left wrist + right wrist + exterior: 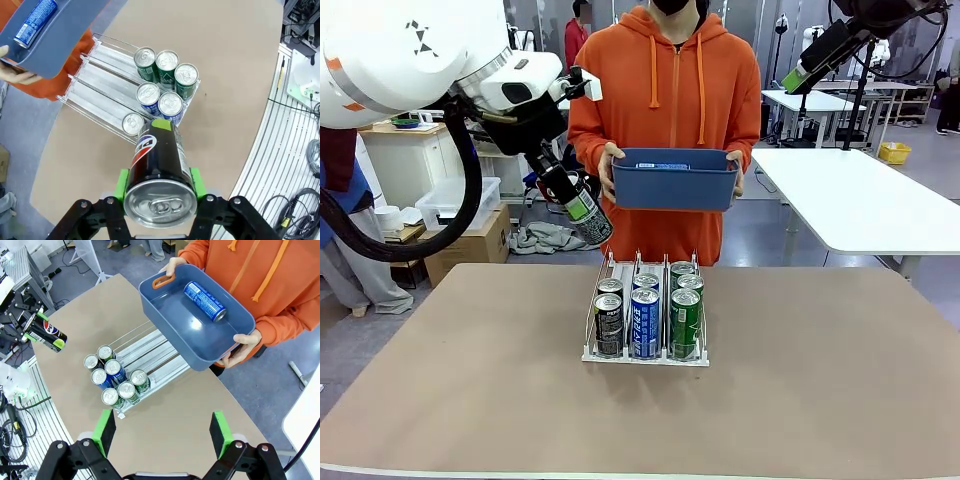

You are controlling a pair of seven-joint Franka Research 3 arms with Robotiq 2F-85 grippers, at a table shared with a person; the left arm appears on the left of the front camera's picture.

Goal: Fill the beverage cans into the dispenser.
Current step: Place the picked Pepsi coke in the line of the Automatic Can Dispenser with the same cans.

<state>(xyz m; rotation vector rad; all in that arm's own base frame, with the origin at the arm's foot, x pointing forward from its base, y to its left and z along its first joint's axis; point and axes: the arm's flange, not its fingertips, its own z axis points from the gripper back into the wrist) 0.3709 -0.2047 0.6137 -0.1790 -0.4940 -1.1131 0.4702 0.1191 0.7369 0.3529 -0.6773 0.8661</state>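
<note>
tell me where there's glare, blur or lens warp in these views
Front view: even light, cans in the dispenser sharp. Left wrist view: the held can looms large and the table edge bows, wide-angle warp. Right wrist view: a pale glare patch on the bin floor, table edge bowed too.

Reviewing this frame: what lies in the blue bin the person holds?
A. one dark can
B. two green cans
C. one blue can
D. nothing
C: a single blue can lies on its side in the bin, with bare floor around it.
</note>
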